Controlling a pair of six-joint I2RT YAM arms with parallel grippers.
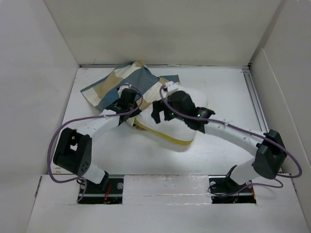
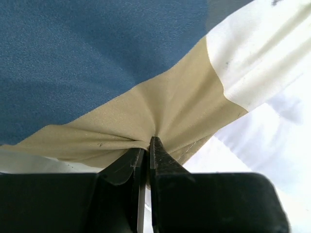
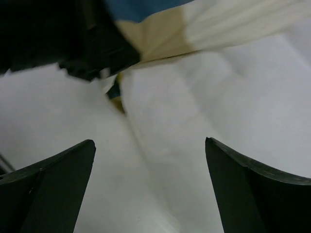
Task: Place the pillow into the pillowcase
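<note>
The checked blue, tan and cream pillowcase lies at the back left of the table, its near edge over the white pillow with the yellow piped edge. My left gripper is shut on a tan fold of the pillowcase, which bunches at its fingertips. My right gripper is open just above the pillow, its two fingers wide apart, with nothing between them. The left gripper's black body shows at the top left of the right wrist view, next to the pillowcase edge.
White walls enclose the table on the left, back and right. A metal rail runs along the right side. Purple cables loop beside both arms.
</note>
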